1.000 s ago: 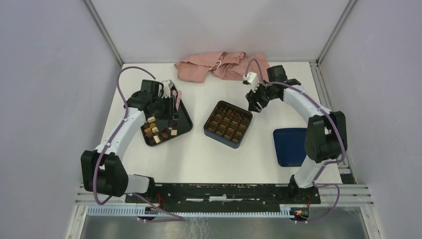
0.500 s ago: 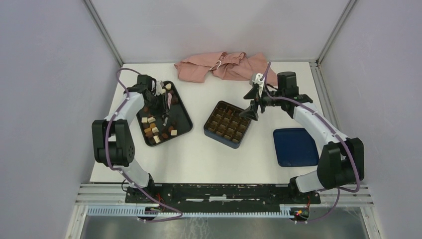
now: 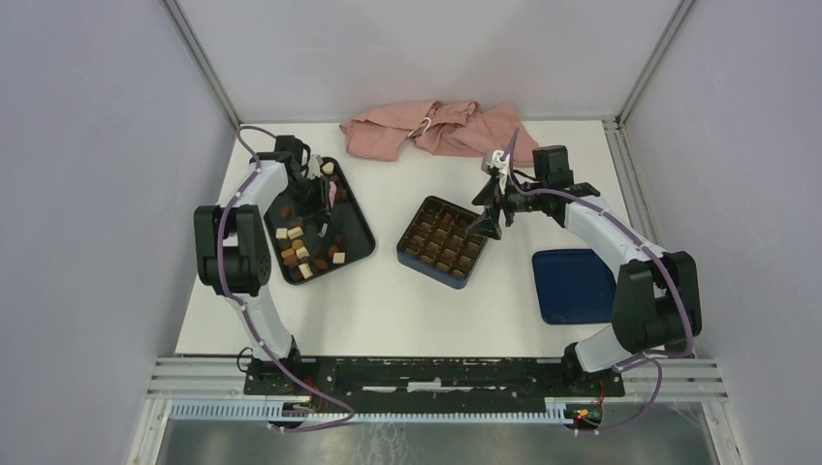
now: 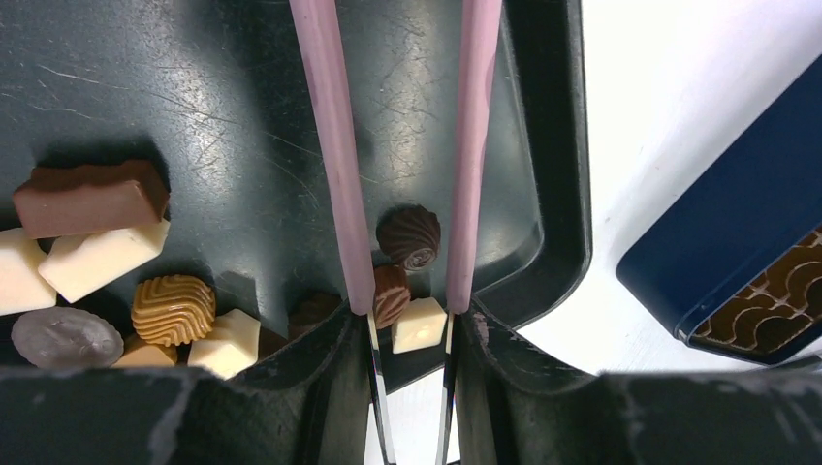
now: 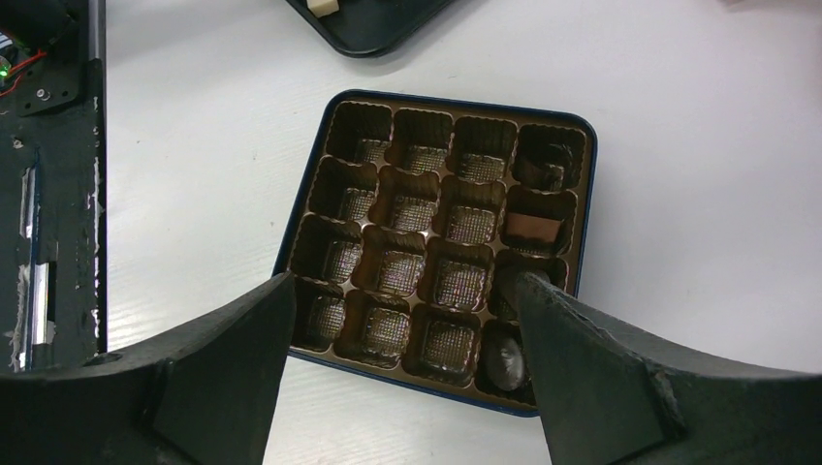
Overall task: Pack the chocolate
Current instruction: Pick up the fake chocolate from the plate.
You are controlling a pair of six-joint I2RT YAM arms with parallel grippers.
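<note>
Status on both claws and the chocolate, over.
Left claw holds pink tongs over tray, no chocolate gripped. Right claw open, empty, above box. Nothing blocking.

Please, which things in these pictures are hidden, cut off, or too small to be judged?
Left wrist view: the pink tongs' arms are cut off by the top edge; the left end effector's body partly hides the black tray's near rim.
Right wrist view: the right end effector's fingers cover the box's two near corners.
Top view: the chocolate is too small to tell shapes.
</note>
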